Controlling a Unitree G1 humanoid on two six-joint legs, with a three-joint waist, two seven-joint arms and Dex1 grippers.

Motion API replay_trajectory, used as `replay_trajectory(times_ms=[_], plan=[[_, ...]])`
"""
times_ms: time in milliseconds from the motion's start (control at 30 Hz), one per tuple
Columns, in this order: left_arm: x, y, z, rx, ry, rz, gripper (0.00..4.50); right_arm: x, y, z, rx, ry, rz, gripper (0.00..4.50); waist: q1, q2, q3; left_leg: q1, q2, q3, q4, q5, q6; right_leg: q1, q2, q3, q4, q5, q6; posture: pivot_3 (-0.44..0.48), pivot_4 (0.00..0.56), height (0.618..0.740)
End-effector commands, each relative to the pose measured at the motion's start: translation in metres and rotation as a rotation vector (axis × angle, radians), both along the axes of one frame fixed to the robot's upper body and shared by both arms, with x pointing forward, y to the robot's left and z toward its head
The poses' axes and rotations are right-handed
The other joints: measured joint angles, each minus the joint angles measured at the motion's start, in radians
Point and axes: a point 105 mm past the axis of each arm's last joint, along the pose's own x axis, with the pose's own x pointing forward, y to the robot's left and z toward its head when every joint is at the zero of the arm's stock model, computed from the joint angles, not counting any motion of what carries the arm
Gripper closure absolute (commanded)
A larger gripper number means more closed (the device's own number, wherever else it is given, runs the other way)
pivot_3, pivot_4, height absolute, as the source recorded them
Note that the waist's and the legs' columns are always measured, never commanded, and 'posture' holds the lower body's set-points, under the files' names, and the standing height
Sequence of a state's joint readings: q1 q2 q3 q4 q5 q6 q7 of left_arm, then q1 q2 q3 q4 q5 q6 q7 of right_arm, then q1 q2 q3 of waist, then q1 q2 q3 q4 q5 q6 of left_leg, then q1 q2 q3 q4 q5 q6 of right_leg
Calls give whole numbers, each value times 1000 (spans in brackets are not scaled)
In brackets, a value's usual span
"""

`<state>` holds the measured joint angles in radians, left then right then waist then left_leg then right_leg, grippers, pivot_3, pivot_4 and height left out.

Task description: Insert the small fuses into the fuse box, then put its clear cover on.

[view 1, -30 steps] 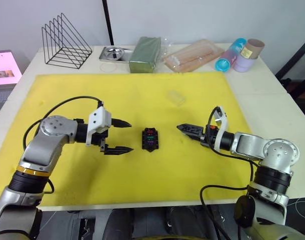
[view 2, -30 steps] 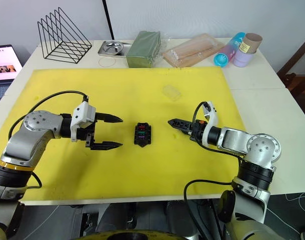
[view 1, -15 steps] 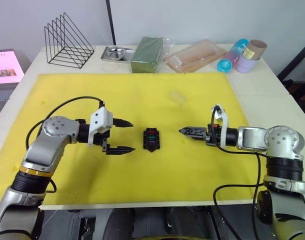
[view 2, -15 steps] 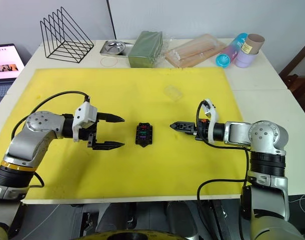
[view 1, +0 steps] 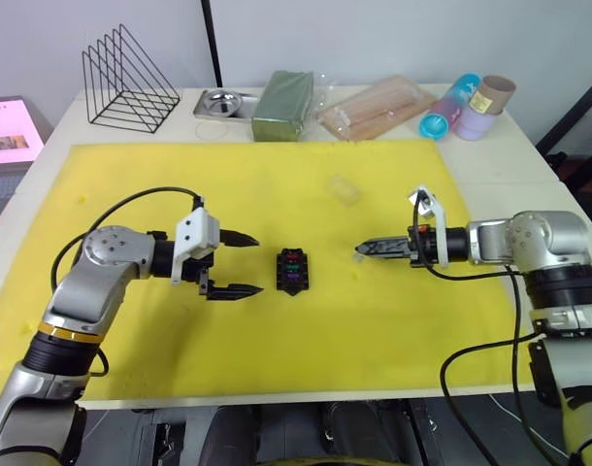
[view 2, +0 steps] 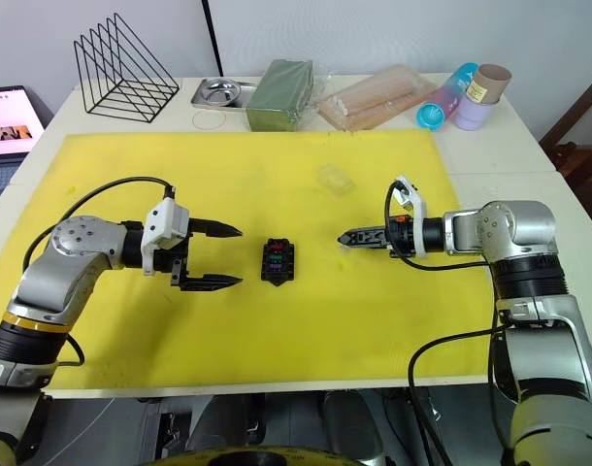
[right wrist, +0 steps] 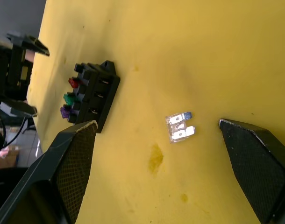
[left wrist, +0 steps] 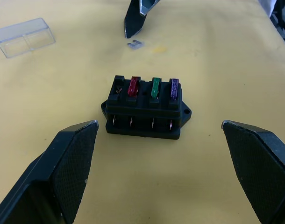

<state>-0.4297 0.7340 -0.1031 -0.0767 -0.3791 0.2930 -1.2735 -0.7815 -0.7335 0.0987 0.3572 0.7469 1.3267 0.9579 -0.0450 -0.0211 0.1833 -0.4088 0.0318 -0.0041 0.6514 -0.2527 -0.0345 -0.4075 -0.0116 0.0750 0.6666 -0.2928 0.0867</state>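
The left gripper (view 1: 240, 263) hangs low over the yellow foam mat (view 1: 131, 184) with its two black fingers spread wide and empty. Just beyond its fingertips sits the small black rectangular plastic fuse box (left wrist: 143, 108), squarely in line with the gap, as if the arm waits there to steady or take hold of the box. Three of the small fuses already stand in its top slots: the red fuse (left wrist: 133, 86), the green fuse (left wrist: 155, 87) and the purple fuse (left wrist: 174, 88). The slot at the end next to the red one looks bare, so by my judgement one fuse is still to go in.

That last piece, the pale grey translucent fuse (right wrist: 180, 128), lies flat on the mat between the wide-open fingers of the right gripper (view 2: 348, 237), nearer one pad than the other and touching neither. The gripper points toward the box from the opposite side, tips low to the mat, probably placed to close on the fuse.

Farther back, well beyond both sets of fingers, the clear rectangular plastic cover (view 1: 342, 189) rests alone on the mat, untouched, presumably left for the final step.
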Motion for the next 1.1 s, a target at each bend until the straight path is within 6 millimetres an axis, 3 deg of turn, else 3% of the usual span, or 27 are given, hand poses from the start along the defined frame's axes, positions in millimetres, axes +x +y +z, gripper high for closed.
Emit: replay_trajectory(times_ms=[33, 300, 700, 800, 967, 1100], plan=[[1, -1, 6, -3, -39, -5, 0, -1, 13, 8, 21, -13, 79, 29, -1, 0, 0, 0, 0, 0, 0, 0, 0, 0, 0, 0, 0, 0, 0, 0, 150, 740], [0, -1, 6, -3, -42, -2, 0, -2, 24, 8, 27, -4, 147, 29, 1, 0, 0, 0, 0, -1, 0, 0, 0, -1, 0, 0, 0, 0, 0, 0, 150, 740], [1, -3, 6, -5, -50, 1, 0, 2, 17, -10, -35, 26, 142, 29, 1, 0, 0, 0, 0, 0, 0, 0, 0, 0, 0, 0, 0, 0, 0, 0, 150, 740], [1, -3, 6, -4, -52, 0, 0, 3, 18, -9, -28, 21, 149, 679, 1, 0, 0, 0, 0, -1, 0, 0, 0, 0, 0, 0, 0, 0, 0, 0, 150, 740], [0, -4, 7, -5, -55, -1, 0, 4, 20, -9, -38, 13, 158, 2477, 1, 0, 0, 0, 0, -1, 0, 0, 0, -1, 0, 0, 0, 0, 0, 0, 150, 740], [0, -5, 7, -6, -55, -2, 0, 5, 20, -11, -56, 3, 165, 2477, 1, 0, 0, 0, 0, -1, 0, 0, 0, -1, 0, 0, 0, 0, 0, 0, 150, 740]])
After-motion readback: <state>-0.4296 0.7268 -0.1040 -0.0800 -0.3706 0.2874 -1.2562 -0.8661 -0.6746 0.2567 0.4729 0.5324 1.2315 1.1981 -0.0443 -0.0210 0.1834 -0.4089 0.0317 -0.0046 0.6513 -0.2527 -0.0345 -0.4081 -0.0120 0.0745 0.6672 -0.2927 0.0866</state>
